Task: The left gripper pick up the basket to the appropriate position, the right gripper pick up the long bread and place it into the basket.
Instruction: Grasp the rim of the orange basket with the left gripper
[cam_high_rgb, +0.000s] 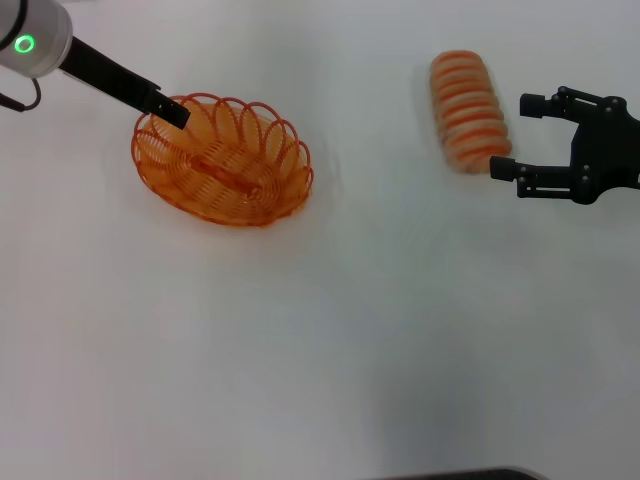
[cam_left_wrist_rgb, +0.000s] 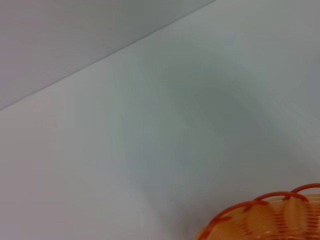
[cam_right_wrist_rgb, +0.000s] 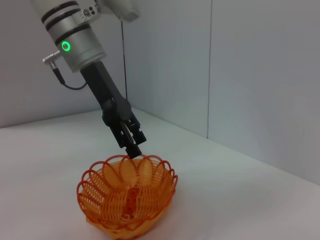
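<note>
we see a plain white table (cam_high_rgb: 330, 340) that meets pale grey walls (cam_right_wrist_rgb: 260, 75) at a corner in the right wrist view. the basket (cam_high_rgb: 222, 160) is an oval of orange wire with a looped rim, see-through, resting on the table at the left. the bread (cam_high_rgb: 469, 110) is a pale tan loaf with orange-brown stripes across it, lying on the table at the far right. the left gripper (cam_high_rgb: 172, 108) reaches down to the basket's far-left rim, its fingers pinched together on the wire loop there. the right gripper (cam_high_rgb: 508, 135) hangs just beside the bread's near end, jaws spread wide, holding nothing, one fingertip close by the loaf.
</note>
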